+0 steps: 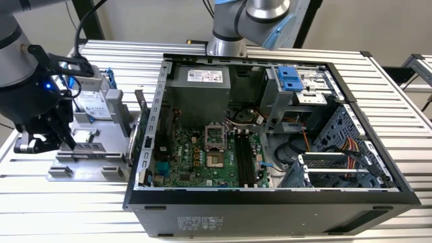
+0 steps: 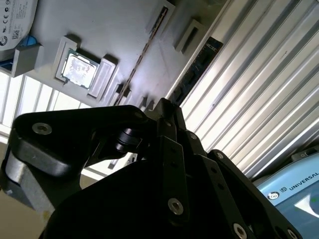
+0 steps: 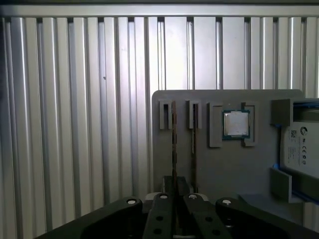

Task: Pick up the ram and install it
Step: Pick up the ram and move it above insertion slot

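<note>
One ram (image 3: 173,139) stick stands on edge in a slot of the grey fixture plate (image 3: 229,169), and in the second wrist view it shows as a thin brownish line (image 2: 147,47). A second, darker stick (image 3: 193,144) (image 2: 199,64) is lifted out of its slot beside it. My gripper (image 3: 174,186) (image 2: 167,107) hovers over the near end of the plate. Its fingertips are closed on the darker stick, holding it above the plate. In the exterior view the gripper (image 1: 66,146) hangs over the fixture (image 1: 88,172) at the exterior view's left.
The fixture also holds a processor chip (image 3: 235,123) (image 1: 82,135) and a silver hard drive with blue rails (image 1: 94,104) (image 3: 299,149). An open computer case (image 1: 270,202) lies to the exterior view's right, its long black memory slots (image 1: 244,157) on the motherboard. A ribbed metal table (image 3: 75,124) lies underneath.
</note>
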Controlling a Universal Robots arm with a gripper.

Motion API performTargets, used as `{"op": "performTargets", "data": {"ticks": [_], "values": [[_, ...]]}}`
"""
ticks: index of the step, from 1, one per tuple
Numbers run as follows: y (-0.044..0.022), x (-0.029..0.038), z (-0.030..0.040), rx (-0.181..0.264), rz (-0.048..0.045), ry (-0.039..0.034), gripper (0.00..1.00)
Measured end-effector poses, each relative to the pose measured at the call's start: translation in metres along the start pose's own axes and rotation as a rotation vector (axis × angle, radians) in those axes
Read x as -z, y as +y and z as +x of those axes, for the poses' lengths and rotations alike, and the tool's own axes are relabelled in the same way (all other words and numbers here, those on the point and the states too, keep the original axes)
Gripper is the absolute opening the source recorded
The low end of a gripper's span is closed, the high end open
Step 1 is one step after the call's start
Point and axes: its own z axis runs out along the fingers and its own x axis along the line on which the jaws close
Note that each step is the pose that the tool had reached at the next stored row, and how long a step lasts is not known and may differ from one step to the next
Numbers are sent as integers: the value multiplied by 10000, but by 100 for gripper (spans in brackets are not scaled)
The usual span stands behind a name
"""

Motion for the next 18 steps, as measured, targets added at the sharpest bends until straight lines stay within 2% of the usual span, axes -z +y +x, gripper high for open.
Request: {"op": "performTargets", "data": {"ticks": [18], "values": [[2,131,-5,-1,0,0,0]]}}
